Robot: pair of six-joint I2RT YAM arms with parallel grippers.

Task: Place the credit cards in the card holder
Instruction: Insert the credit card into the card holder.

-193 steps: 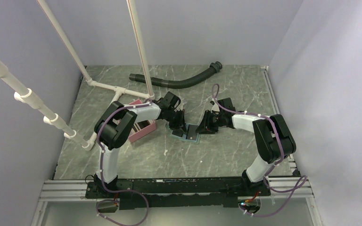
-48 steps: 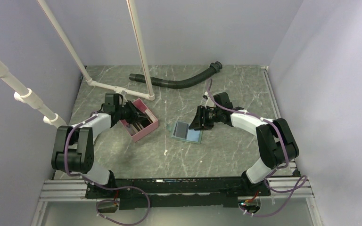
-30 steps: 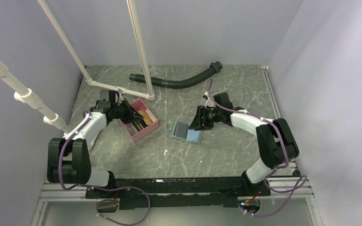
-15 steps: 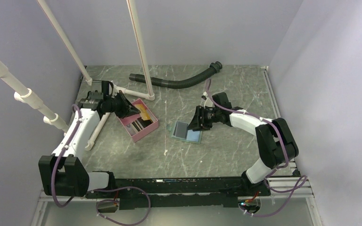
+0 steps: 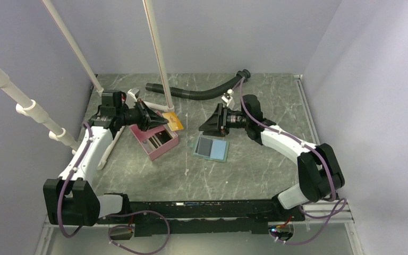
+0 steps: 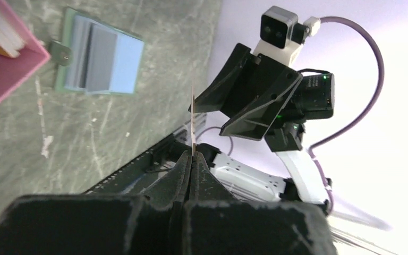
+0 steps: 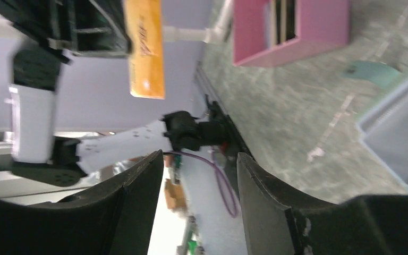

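On the left of the grey marbled tabletop (image 5: 244, 170) stands a frame of white pipes (image 5: 118, 99), and the left arm reaches past it. The left tool (image 5: 161, 120) is clamped on one orange-yellow credit card (image 5: 173, 121), which it holds in the air above the far corner of the single pink box (image 5: 158, 142). In the left wrist view the card appears edge-on as a thin line between the closed fingers (image 6: 183, 164). Inside the pink box more cards (image 7: 279, 17) stand on edge; their number cannot be told. To the right of the box, one light-blue card holder (image 5: 213, 147) lies flat on the tabletop. It has a grey rectangle on its left part, and whether that is a card or a pocket cannot be told. The right tool (image 5: 208, 125) hovers just beyond the holder's far edge, clear of the tabletop. Its two fingers (image 7: 133, 212) are partly open and grip nothing. One black corrugated hose (image 5: 202, 93) lies along the back of the tabletop, behind both arms.
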